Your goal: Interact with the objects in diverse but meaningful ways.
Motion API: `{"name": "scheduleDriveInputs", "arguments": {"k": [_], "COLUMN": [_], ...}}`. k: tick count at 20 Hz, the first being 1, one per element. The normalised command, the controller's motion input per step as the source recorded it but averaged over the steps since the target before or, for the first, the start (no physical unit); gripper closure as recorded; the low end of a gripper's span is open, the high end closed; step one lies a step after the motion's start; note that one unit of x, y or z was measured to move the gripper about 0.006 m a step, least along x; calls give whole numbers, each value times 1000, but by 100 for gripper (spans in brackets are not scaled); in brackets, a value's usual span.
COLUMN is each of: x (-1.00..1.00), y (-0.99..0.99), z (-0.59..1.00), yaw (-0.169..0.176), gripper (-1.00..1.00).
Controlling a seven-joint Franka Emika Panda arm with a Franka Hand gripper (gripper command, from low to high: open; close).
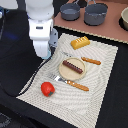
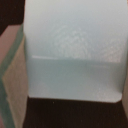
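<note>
surface: black table [image 1: 15, 75] under a pale woven mat [image 1: 100, 85]; a brown counter [image 1: 112, 32] lies behind, toward the exterior view's right.
arm: Panda arm [image 1: 41, 25] stands over the mat edge at the exterior view's left; its jaws [image 1: 45, 56] point down near the mat border.
jaws state: closed on the carton, part open; fingertips are hidden in the exterior view.
key relation: pale blue carton [image 2: 75, 50] fills the wrist view, so it sits directly between the jaws, very close. The jaws hold it. Its long axis cannot be read; only a flat face and a fold line show. The carton is barely visible in the exterior view, mostly hidden by the arm.
pots: two grey pots [image 1: 95, 14] on the counter, well apart from the arm.
plate: tan round plate [image 1: 74, 67] at mat centre, carrying the dark brown sausage stick [image 1: 73, 66] lying diagonally.
bread: yellow-orange ridged bread block [image 1: 80, 42], beyond the plate, near the counter.
tomato: round red tomato [image 1: 47, 89], on the mat's near edge, apart from the jaws.
cutlery: orange-handled fork [image 1: 70, 82] and orange-handled knife [image 1: 91, 61] flank the plate.
obstruction (judgement): nothing crowds the carton; the plate is the nearest neighbour.
</note>
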Motion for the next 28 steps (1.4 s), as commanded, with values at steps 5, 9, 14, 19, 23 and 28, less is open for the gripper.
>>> {"name": "scheduleDriveInputs", "arguments": {"k": [5,9,14,19,23,28], "x": [86,-4,378,797,847,895], "y": [302,502,718,754,621,254], "z": [399,1000,957,637,170,-172], "yaw": [-24,0,0,20,39,91], "gripper": [-100,-100,-100,-100,-100,-100]}}
